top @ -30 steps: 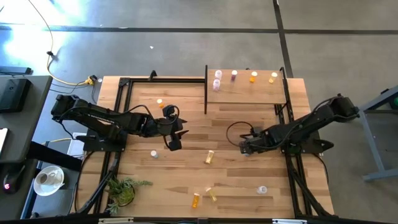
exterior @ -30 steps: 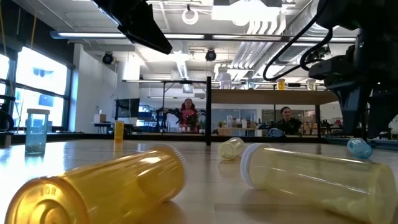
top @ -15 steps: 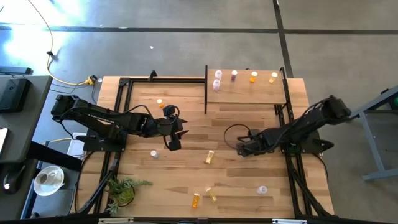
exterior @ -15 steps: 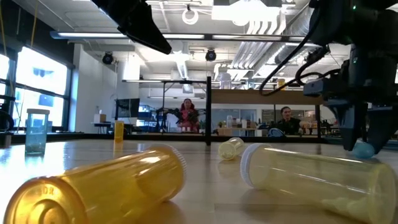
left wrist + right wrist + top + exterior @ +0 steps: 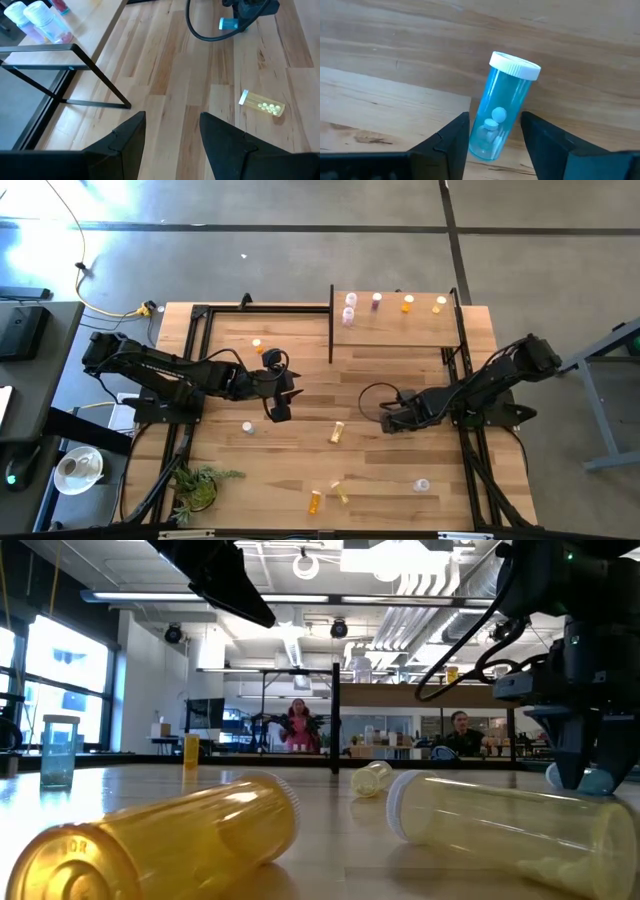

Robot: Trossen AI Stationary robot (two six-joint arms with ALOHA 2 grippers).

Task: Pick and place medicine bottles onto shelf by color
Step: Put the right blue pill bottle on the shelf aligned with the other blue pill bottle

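The right end effector (image 5: 492,142) sits low over the plank-striped wooden table (image 5: 300,460), fingers parted either side of a lying clear blue plastic pill bottle with white cap (image 5: 501,125), not yet gripping. The left end effector (image 5: 282,398) hovers half-open, empty.

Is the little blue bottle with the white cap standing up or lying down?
Lying down. The blue bottle rests on its side on the wooden tabletop, white pills pooled inside, its bottom end between the right gripper's open fingers.
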